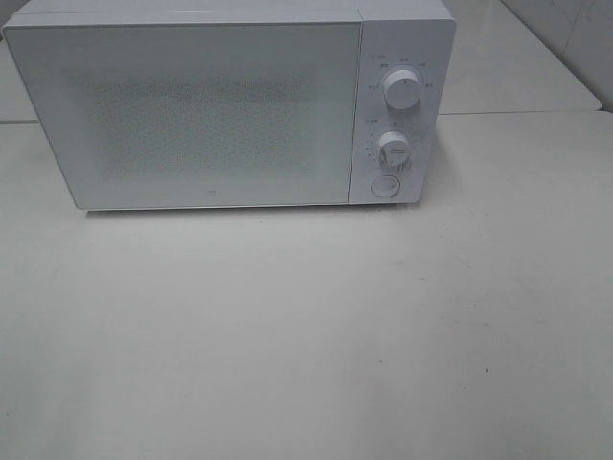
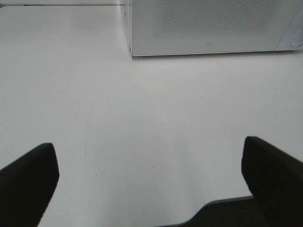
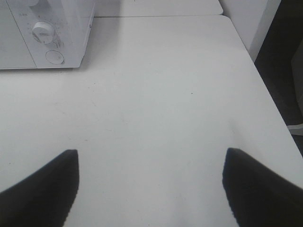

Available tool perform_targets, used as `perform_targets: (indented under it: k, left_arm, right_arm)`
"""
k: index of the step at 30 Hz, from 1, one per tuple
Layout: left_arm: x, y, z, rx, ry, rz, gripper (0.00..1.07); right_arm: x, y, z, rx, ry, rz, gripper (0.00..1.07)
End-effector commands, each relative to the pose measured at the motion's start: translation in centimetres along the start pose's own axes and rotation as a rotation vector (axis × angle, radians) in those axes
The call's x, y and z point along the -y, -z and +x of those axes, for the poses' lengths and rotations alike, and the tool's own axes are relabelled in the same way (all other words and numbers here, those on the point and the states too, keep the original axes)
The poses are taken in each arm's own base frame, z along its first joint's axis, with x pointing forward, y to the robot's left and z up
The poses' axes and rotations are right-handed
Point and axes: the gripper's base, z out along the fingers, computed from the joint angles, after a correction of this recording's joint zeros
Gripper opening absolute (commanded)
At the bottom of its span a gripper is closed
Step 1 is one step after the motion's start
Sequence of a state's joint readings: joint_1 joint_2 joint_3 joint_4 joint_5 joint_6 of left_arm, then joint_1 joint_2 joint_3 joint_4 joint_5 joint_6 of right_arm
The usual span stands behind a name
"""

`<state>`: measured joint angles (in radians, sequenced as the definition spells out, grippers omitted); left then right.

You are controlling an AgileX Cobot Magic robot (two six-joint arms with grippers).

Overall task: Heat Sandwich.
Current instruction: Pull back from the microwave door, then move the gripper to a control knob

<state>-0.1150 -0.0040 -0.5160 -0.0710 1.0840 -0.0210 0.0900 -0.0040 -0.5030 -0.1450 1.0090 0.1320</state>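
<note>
White microwave (image 1: 211, 105) sits at the back of a pale table (image 1: 306, 335), front facing the arms, so the door (image 1: 192, 110) and controls are reachable from the near side. Door is shut flush. Its speckled panel shows nothing of the inside.

Controls are stacked down the right of the front: upper knob (image 1: 402, 88), lower knob (image 1: 394, 149), round button (image 1: 384, 186) at the bottom, probably the door release.

Sandwich: not in view in any camera. It is not on the visible tabletop, and I cannot tell whether it is inside the oven.

Left gripper (image 2: 147, 144) has its jaws wide apart with nothing between them. It hangs low over bare table near the front edge and looks at the oven's lower left corner. Right gripper (image 3: 150, 152) is also spread and empty, over the table to the right, with the lower knob and button in its view. Neither arm shows in the high view, so both are pulled back.

Judgement: both are parked at rest with free hands, one facing each end of the oven. The stage of the task is unclear with the door shut.
</note>
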Motion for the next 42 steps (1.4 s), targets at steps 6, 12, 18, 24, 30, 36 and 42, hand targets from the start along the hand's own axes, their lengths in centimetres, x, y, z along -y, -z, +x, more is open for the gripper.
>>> perform_targets:
  k: [6, 12, 18, 24, 30, 36, 42]
  left_arm:
    - [0.1, 0.3, 0.1, 0.034, 0.001, 0.008, 0.98]
    - [0.1, 0.3, 0.1, 0.034, 0.001, 0.008, 0.98]
    - [0.1, 0.3, 0.1, 0.034, 0.001, 0.008, 0.98]
    - [0.1, 0.3, 0.1, 0.034, 0.001, 0.008, 0.98]
    - [0.1, 0.3, 0.1, 0.034, 0.001, 0.008, 0.98]
    - [0.1, 0.3, 0.1, 0.034, 0.001, 0.008, 0.98]
    - [0.1, 0.3, 0.1, 0.034, 0.001, 0.008, 0.98]
  right_arm:
    - [-0.1, 0.0, -1.4, 0.033, 0.009, 0.007, 0.77]
    - [-0.4, -1.7, -3.1, 0.021, 0.024, 0.001, 0.77]
    - [-1.0, -4.0, -5.1, 0.031, 0.039, -0.014, 0.76]
    - [-1.6, -6.7, -6.6, 0.025, 0.046, -0.035, 0.76]
    - [-2.2, -9.4, -8.0, 0.051, 0.056, -0.056, 0.76]
    - [-3.0, -12.7, -8.7, 0.089, 0.065, -0.085, 0.76]
    - [-3.6, -15.3, -8.9, 0.115, 0.046, -0.114, 0.76]
